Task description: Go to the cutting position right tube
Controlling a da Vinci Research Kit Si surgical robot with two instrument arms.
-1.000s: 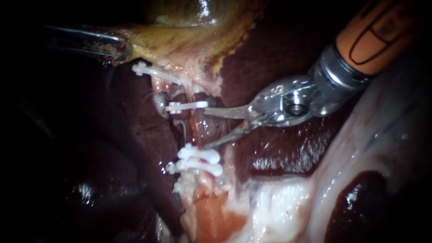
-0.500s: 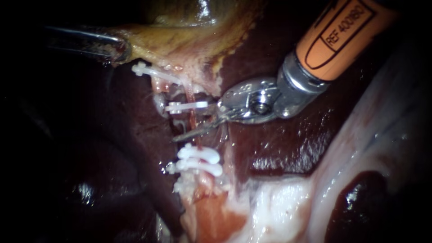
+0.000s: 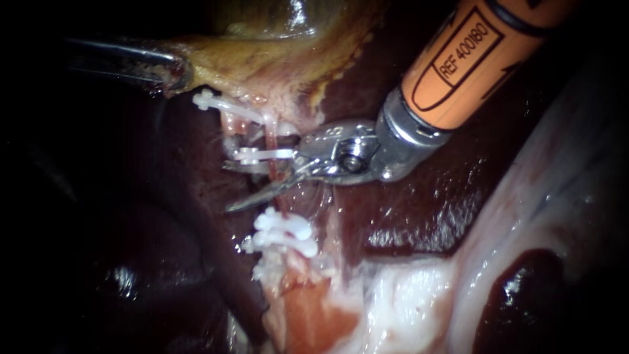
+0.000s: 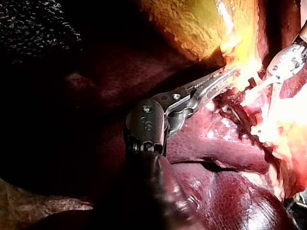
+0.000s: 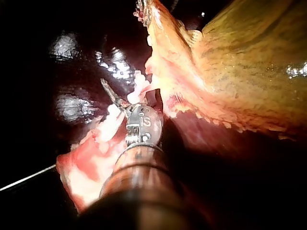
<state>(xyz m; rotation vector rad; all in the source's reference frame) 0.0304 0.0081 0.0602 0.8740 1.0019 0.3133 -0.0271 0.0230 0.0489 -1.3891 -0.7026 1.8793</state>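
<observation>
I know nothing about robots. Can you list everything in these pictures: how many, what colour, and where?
gallbladder: one, yellow-green, above the clips.
liver: one, dark red, surrounding the clipped area.
tube: one clearly seen, pink, running from the upper clips down to the lower pair.
clips: four, white, two separate ones near the gallbladder, two close together further down.
pale tissue: one band, whitish-pink, beyond the liver, below the right instrument's shaft.
left instrument: one, dark metal, jaws shut on the gallbladder's edge.
right instrument: one, orange shaft with silver blades, open with the tube between them.
</observation>
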